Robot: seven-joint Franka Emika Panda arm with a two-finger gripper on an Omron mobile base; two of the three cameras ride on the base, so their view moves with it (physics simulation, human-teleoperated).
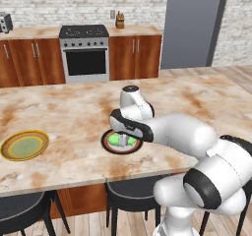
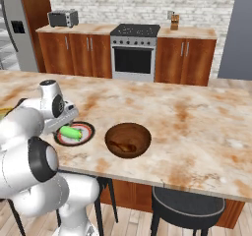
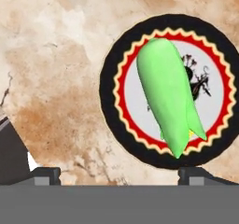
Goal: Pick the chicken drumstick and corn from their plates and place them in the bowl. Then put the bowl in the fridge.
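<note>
1. Our gripper (image 3: pixel 119 174) hangs wide open and empty above the black-rimmed plate (image 3: pixel 108 87).
2. The corn (image 3: pixel 169 94) lies on that plate, off toward one fingertip.
3. Closing off-centre could roll it away, we judge.
4. Our right base view shows the bowl (image 2: pixel 128 139) with a drumstick (image 2: pixel 121 146) inside; the left shows the yellow-rimmed plate (image 1: pixel 24 145).

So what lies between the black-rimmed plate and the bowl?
Bare counter in the right base view: the black-rimmed plate and the bowl sit apart.
</note>
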